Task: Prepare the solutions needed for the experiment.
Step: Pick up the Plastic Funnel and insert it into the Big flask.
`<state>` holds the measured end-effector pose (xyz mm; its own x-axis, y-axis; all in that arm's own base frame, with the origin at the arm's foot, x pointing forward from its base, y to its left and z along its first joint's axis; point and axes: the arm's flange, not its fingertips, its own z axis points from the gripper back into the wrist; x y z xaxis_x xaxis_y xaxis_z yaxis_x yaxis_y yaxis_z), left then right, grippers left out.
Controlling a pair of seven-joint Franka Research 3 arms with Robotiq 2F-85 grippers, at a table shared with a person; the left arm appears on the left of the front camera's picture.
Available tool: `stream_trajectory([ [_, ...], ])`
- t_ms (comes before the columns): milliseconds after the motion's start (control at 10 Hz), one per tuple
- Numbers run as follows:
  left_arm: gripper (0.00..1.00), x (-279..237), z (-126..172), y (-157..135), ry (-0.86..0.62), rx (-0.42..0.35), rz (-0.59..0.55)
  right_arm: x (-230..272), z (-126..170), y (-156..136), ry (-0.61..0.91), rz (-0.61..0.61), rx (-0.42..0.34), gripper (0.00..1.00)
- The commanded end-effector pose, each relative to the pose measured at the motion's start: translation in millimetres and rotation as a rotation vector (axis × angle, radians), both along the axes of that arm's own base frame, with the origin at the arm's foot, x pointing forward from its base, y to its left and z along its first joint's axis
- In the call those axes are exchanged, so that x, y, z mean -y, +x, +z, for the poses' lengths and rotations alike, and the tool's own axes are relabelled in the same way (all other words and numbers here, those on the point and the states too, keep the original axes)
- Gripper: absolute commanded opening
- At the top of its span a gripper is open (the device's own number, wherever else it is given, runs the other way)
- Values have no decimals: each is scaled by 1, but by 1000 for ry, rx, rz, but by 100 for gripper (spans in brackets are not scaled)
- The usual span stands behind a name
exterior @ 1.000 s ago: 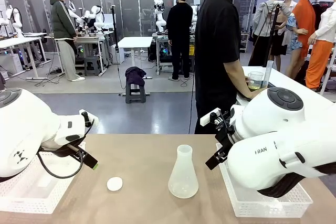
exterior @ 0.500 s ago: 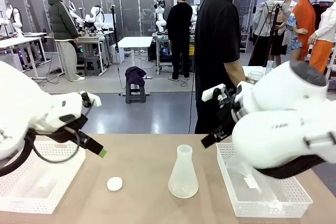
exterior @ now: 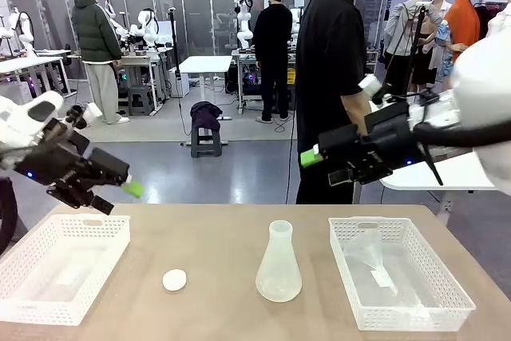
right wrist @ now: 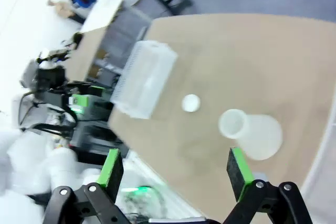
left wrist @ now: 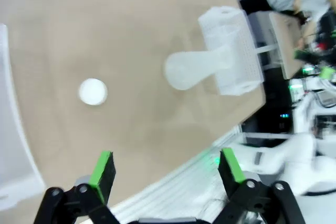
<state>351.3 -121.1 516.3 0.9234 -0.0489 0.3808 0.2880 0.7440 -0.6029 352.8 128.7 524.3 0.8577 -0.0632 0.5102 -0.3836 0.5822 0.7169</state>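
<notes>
A frosted conical flask (exterior: 279, 265) stands upright mid-table, lying sideways in the left wrist view (left wrist: 197, 69) and seen from above in the right wrist view (right wrist: 254, 132). To its left a small white round cap (exterior: 174, 279) (left wrist: 93, 91) (right wrist: 191, 103) rests on the tabletop. My left gripper (exterior: 120, 195) (left wrist: 167, 162) hovers open above the table's far left, with nothing between its fingers. High at the right, my right gripper (exterior: 323, 167) (right wrist: 174, 165) is open and empty too, pointing toward the middle. The solutions are out of view.
A white mesh tray (exterior: 60, 265) (right wrist: 144, 77) sits at the left and another (exterior: 399, 277) (left wrist: 233, 51) at the right, with a clear bag inside. A person in black (exterior: 331, 77) stands just beyond the far edge.
Both arms have lifted from low over the trays. The left gripper swung up and left, the right one up and back. Both stayed open.
</notes>
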Motion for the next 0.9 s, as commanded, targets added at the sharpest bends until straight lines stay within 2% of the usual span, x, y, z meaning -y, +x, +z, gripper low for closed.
stream_trajectory([
  [0,100,-19,9,1,-217,-77,16,4,-14,10,125,-40,-135,100],
  [100,100,-29,13,0,-338,-108,30,7,-18,11,142,-58,-230,100],
  [200,100,-33,12,-2,-465,-135,-14,10,-22,9,223,-48,-272,100],
  [400,100,-45,8,-6,-608,-173,1,14,-28,9,263,-70,-325,100],
  [700,100,-41,5,-4,-669,-195,-26,19,-28,12,263,-55,-328,100],
  [800,100,-39,3,-2,-675,-203,-61,14,-27,11,196,-26,-250,100],
])
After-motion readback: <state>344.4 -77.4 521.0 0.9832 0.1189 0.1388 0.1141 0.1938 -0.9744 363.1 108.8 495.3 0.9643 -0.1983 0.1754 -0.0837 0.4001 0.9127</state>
